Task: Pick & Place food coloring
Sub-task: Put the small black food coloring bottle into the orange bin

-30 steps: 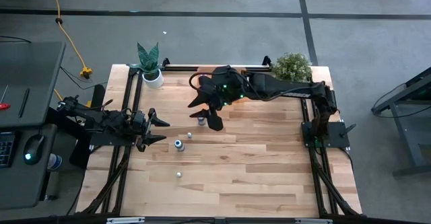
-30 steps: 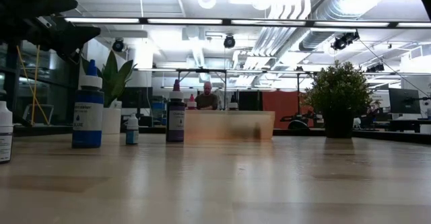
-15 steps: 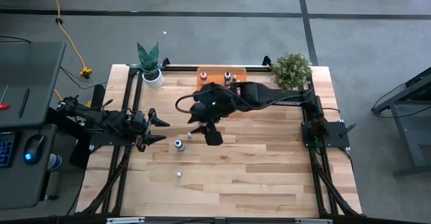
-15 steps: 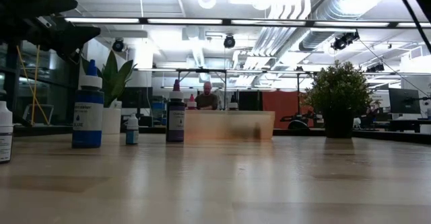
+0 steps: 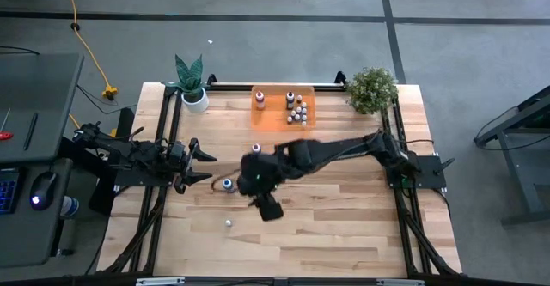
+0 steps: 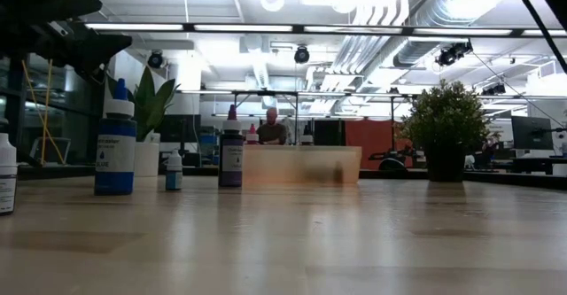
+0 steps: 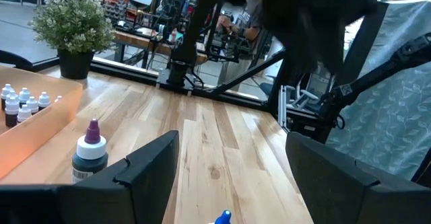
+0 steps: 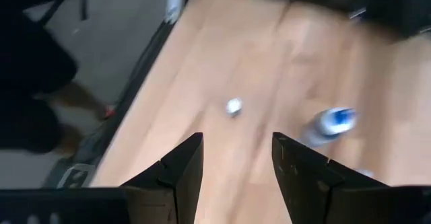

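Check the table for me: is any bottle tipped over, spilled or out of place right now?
Nothing spilled or tipped that I can see. Several bottles stand in the orange tray; a blue-capped bottle and a tiny white bottle stand loose on the table, below the open right gripper.

Blue bottle [image 6: 115, 149], low view: a label with printed lines on its body; the lettering is too small to read.
Dark bottle [image 6: 230, 153], low view: a pale label, no legible words.
White bottle [image 6: 7, 175] at the edge, low view: dark print on the label, unreadable.
Dark bottle with purple tip [image 7: 89, 158], left wrist view: only the label's edge shows; nothing legible.
Elsewhere: no readable text, brand, number or sign.
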{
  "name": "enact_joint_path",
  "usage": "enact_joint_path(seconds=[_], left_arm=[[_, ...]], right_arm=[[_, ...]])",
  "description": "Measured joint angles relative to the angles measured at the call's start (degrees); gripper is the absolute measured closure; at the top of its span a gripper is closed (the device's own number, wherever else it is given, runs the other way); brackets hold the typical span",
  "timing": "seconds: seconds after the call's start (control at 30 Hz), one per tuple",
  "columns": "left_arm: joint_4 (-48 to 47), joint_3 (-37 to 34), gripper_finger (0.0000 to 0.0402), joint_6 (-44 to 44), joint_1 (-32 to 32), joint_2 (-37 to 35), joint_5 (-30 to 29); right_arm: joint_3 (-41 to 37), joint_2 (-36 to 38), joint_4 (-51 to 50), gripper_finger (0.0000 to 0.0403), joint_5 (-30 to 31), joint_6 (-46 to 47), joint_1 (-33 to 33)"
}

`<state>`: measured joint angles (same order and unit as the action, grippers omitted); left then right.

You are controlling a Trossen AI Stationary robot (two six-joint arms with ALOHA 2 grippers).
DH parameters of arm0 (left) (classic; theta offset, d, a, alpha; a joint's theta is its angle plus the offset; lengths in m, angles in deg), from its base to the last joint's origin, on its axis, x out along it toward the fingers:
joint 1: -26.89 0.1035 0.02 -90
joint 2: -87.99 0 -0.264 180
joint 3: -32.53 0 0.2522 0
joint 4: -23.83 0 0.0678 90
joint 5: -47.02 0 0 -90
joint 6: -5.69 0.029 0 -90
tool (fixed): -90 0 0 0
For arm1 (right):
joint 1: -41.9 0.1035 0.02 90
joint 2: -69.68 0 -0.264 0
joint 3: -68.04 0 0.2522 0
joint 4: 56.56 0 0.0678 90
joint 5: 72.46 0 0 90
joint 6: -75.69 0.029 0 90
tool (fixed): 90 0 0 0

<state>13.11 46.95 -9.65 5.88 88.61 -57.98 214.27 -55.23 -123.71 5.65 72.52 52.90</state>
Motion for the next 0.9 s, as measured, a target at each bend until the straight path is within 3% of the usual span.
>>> enact_joint_path(seconds=[0.13, 0.4, 0.73, 0.9], left_arm=[[-0.01, 0.0, 0.013, 0.0, 0.0, -0.02, 0.01], [-0.03, 0.0, 0.013, 0.0, 0.0, -0.02, 0.0], [-0.01, 0.0, 0.013, 0.0, 0.0, 0.05, 0.07], [-0.01, 0.0, 0.013, 0.0, 0.0, 0.04, 0.09]], right_arm=[[0.01, -3.03, -3.98, 0.0237, -2.49, 0.98, 2.76], [0.01, -7.09, -7.69, 0.0237, -1.16, -5.37, 6.93], [-0.29, -11.33, 0.13, 0.0237, -4.15, -10.4, 8.72], [-0.25, -13.97, 5.88, 0.0237, 0.47, -11.28, 8.61]])
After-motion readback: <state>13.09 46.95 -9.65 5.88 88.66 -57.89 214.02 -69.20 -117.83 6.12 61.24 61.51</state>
